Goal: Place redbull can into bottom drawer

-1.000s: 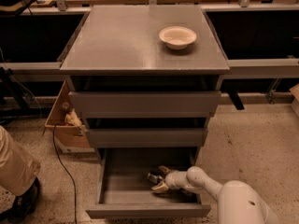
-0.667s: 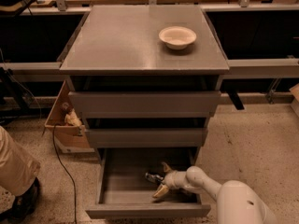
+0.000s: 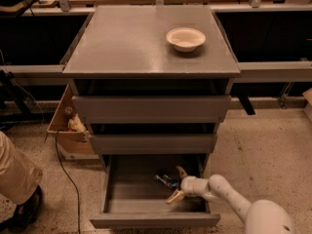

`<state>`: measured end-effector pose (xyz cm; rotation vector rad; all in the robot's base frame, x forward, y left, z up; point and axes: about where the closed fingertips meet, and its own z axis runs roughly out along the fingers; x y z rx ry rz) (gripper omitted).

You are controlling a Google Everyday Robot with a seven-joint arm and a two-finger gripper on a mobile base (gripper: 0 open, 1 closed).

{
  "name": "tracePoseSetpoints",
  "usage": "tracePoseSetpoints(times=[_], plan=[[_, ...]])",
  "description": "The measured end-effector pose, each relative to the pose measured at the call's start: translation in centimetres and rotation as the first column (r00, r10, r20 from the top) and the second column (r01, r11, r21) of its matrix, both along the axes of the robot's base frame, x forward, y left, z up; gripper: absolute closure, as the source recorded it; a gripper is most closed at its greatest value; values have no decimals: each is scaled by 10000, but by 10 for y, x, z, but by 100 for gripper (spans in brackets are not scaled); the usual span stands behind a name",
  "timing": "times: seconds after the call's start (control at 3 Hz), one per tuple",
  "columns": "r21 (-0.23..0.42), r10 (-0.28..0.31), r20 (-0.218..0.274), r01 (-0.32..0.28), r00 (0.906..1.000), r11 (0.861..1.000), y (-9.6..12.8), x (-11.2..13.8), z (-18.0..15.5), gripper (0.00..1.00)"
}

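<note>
Lying in the bottom drawer [image 3: 130, 191], one redbull can [image 3: 165, 181] sits beside one spread hand [image 3: 175, 185].

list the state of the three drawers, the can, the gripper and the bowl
bottom drawer: pulled open
middle drawer: pushed in
top drawer: pushed in
redbull can: inside the bottom drawer, toward its right side
gripper: open, reaching into the bottom drawer, right at the can
bowl: upright on the cabinet top, looks empty
</note>
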<state>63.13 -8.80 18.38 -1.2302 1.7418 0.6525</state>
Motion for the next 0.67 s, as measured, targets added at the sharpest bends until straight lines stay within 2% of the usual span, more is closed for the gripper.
tracePoseSetpoints(times=[0.33, 0.67], plan=[[751, -623, 105, 613, 9980, 9953, -51, -12, 42, 0], [717, -642, 82, 634, 9979, 9954, -52, -13, 38, 0]])
